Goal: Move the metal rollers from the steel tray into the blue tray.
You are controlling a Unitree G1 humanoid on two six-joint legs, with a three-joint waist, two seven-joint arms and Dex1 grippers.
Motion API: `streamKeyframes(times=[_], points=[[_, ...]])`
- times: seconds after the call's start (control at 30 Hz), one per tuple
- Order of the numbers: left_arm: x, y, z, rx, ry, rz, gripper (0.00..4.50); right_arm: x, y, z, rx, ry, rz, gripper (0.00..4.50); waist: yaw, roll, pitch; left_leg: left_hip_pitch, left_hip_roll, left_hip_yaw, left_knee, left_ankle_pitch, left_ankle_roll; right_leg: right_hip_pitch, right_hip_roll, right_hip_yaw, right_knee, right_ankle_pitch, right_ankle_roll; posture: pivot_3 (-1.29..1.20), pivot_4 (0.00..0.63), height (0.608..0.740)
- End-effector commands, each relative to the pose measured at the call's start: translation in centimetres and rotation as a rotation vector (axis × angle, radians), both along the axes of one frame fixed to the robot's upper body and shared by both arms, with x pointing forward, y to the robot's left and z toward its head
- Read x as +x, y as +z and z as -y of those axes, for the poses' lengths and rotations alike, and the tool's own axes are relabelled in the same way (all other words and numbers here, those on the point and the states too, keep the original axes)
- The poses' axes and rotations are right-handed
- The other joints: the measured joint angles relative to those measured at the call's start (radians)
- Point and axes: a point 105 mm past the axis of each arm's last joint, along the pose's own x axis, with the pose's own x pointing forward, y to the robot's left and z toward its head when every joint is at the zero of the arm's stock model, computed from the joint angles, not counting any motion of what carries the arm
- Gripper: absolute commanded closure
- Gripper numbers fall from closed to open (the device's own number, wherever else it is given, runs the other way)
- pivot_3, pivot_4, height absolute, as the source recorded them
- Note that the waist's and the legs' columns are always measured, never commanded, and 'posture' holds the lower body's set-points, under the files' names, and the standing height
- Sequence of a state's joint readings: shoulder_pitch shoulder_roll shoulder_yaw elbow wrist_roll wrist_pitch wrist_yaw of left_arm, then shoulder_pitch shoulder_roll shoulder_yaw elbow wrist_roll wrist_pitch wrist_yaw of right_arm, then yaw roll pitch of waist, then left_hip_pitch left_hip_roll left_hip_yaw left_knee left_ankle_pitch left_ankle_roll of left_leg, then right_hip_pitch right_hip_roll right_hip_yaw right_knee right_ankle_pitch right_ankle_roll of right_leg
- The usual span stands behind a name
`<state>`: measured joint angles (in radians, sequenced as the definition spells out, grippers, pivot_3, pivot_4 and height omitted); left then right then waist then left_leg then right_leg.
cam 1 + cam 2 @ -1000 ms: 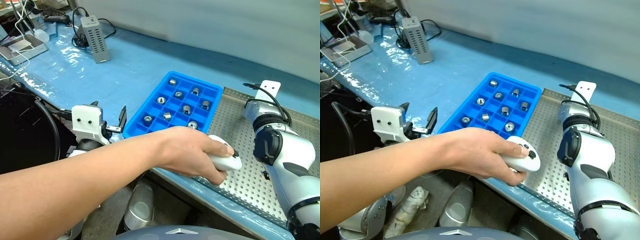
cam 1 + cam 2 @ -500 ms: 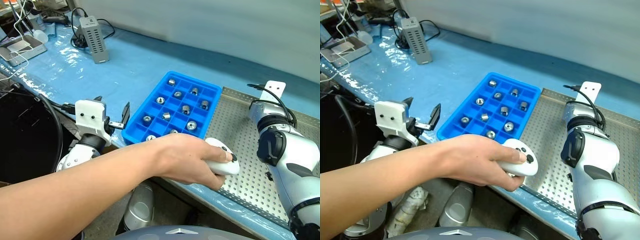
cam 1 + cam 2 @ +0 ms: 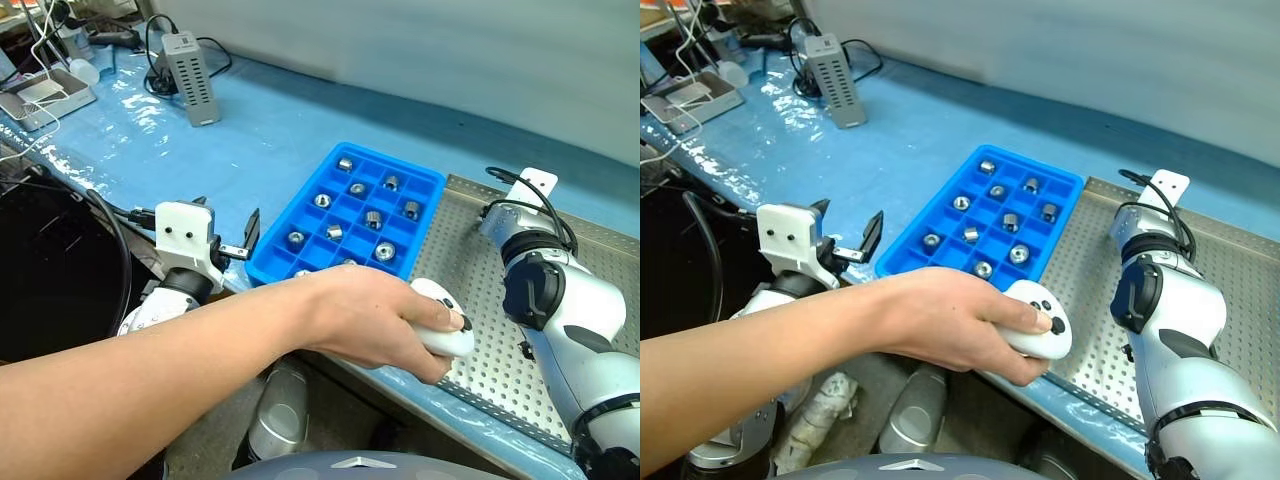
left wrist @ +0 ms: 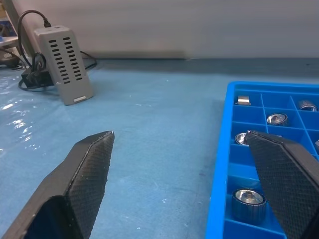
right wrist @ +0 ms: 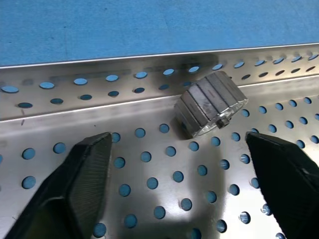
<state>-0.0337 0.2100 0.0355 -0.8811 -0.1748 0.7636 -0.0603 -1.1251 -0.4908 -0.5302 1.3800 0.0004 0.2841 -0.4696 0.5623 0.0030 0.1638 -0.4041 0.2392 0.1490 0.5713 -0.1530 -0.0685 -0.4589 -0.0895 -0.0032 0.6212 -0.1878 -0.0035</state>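
Ahead of spread right gripper (image 5: 177, 196) — roller (image 5: 211, 103), apart, by rim.

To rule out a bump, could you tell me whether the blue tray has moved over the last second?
No; the blue tray still lies right beside the steel tray's left rim.

No text, label, brand, number or sign can be read on anything here.
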Motion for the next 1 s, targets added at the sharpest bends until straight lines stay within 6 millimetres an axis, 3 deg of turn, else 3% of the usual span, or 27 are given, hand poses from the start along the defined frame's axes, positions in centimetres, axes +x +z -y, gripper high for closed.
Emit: streamKeyframes(times=[0.03, 0.33, 0.67, 0.8, 1.0], points=[[-0.4, 1.4, 0.3, -0.001, -0.013, 0.069, 0.0, 0.1, 1.6, 0.7, -0.079, -0.019, 0.008, 0.05, 0.0, 0.0, 0.0, 0.0, 0.0, 0.0, 0.0, 0.0, 0.0, 0.0, 0.0, 0.0, 0.0, -0.001, 0.002, 0.8, 0.15, 0.74], [-0.3, 1.3, 0.6, -0.004, -0.028, 0.065, 0.0, -0.3, 1.2, 1.5, -0.118, -0.016, 0.011, 0.05, -0.001, 0.0, 0.0, 0.0, 0.0, 0.0, 0.0, 0.0, 0.0, 0.0, 0.0, 0.0, 0.0, -0.002, 0.003, 0.8, 0.15, 0.74], [-0.7, 1.3, 0.3, 0.014, -0.032, 0.054, 0.0, -1.8, -0.3, 3.1, -0.015, -0.11, 0.043, 0.05, 0.0, 0.0, 0.0, 0.001, 0.0, 0.0, 0.0, 0.0, 0.0, 0.0, 0.0, 0.0, 0.0, 0.0, 0.0, 0.81, 0.15, 0.74], [-1.2, 1.1, 0.4, 0.023, -0.038, 0.042, 0.0, -1.4, -0.6, 2.7, 0.045, -0.069, 0.087, 0.94, -0.001, 0.0, 0.0, 0.001, 0.0, 0.0, 0.0, 0.0, 0.0, 0.0, 0.0, 0.0, 0.0, 0.0, 0.0, 0.81, 0.15, 0.74], [-1.5, 1.0, 0.4, 0.031, -0.04, 0.032, 0.0, -0.8, -0.8, 2.0, 0.109, -0.034, 0.144, 3.05, 0.001, 0.0, 0.0, 0.001, 0.0, 0.0, 0.0, 0.0, 0.0, 0.0, 0.0, 0.0, 0.0, 0.0, 0.0, 0.82, 0.15, 0.74]])
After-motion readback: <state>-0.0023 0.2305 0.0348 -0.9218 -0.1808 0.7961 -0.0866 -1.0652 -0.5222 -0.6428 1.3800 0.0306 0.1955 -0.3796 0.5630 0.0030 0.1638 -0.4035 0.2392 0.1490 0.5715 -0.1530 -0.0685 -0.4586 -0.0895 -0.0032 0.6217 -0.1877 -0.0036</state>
